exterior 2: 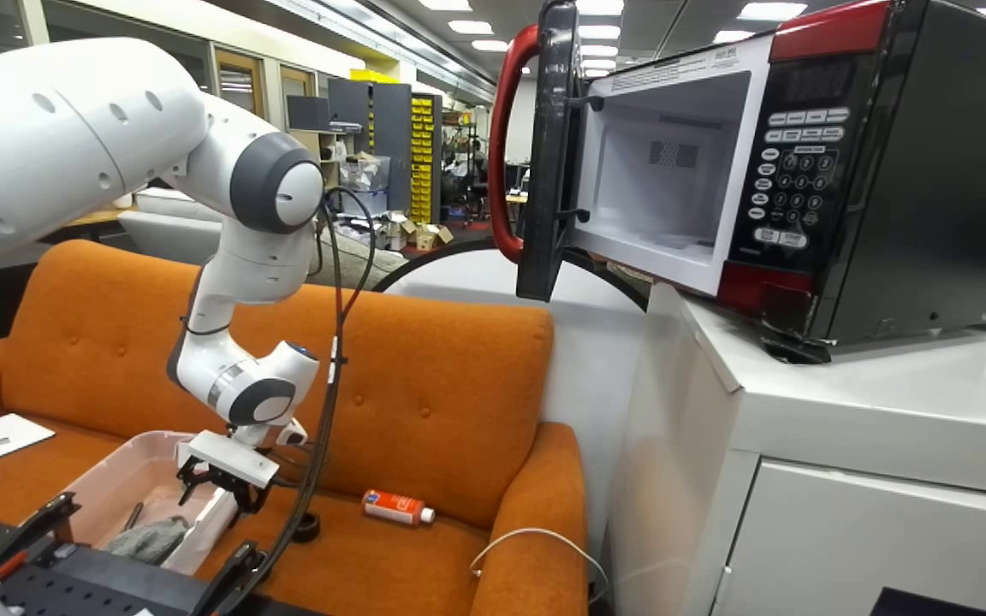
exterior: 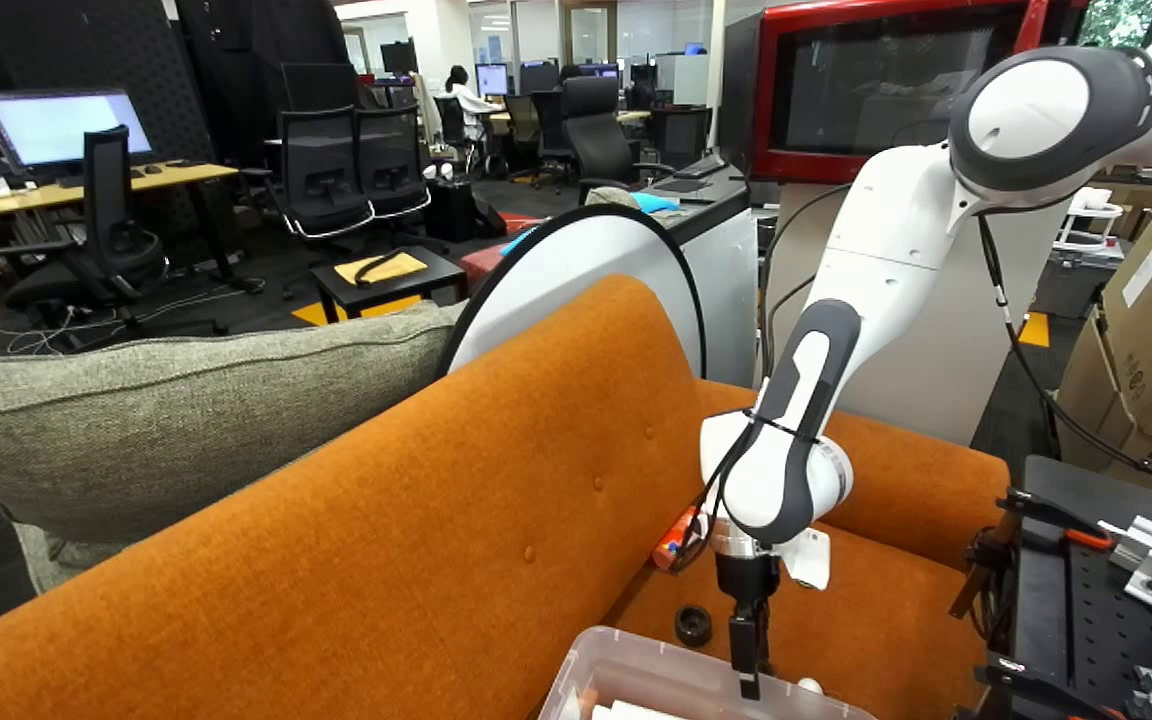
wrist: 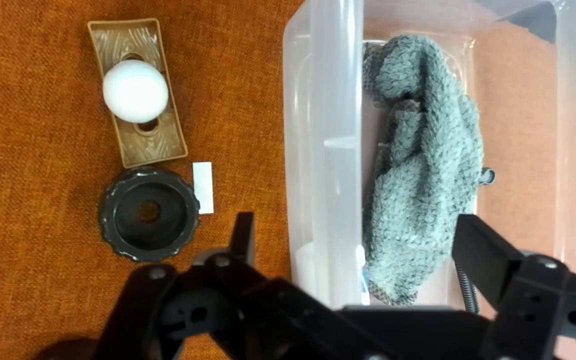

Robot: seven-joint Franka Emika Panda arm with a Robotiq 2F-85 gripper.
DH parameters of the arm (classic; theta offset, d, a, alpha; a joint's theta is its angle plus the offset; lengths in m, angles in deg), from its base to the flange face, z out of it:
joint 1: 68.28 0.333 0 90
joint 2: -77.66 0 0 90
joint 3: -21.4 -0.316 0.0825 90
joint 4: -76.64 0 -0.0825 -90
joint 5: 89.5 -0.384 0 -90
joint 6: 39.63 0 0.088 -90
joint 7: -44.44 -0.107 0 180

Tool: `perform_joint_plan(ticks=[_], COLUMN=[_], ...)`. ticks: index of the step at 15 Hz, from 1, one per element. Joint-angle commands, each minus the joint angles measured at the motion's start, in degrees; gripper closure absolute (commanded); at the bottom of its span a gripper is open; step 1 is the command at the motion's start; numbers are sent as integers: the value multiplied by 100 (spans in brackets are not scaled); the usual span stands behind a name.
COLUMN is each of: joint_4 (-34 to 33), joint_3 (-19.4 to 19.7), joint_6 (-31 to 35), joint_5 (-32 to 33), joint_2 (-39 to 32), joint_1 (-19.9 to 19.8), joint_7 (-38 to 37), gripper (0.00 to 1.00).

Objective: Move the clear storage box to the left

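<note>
The clear box [wrist: 335, 100] sits on the couch [exterior 2: 424, 359], beyond the couch-side edge of the black bench [exterior 2: 56, 586], a grey cloth [wrist: 428, 175] inside. The gripper [wrist: 353, 230] stands wide apart, gripping nothing, the box's side wall between its fingers in the wrist view.

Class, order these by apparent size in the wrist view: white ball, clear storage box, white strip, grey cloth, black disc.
Largest to smallest:
clear storage box (partly out of frame)
grey cloth
black disc
white ball
white strip
</note>
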State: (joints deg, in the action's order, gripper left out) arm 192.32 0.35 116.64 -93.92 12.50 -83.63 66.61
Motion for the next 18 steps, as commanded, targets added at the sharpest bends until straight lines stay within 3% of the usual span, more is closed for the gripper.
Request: perform_joint_plan(ticks=[1, 7, 8, 9, 18], joint_4=[-116, -230, -278, -330, -655], joint_3=[-160, -244, -210, -159, 36], joint_6=[-169, -354, -374, -375, -388], joint_5=[52, 79, 78, 78, 155], joint_2=[-79, -112, -125, -143, -413], joint_1=[-93, 122, 202, 291, 724], joint_7=[227, 305, 251, 196, 92], gripper=[0, 0, 9, 28, 91])
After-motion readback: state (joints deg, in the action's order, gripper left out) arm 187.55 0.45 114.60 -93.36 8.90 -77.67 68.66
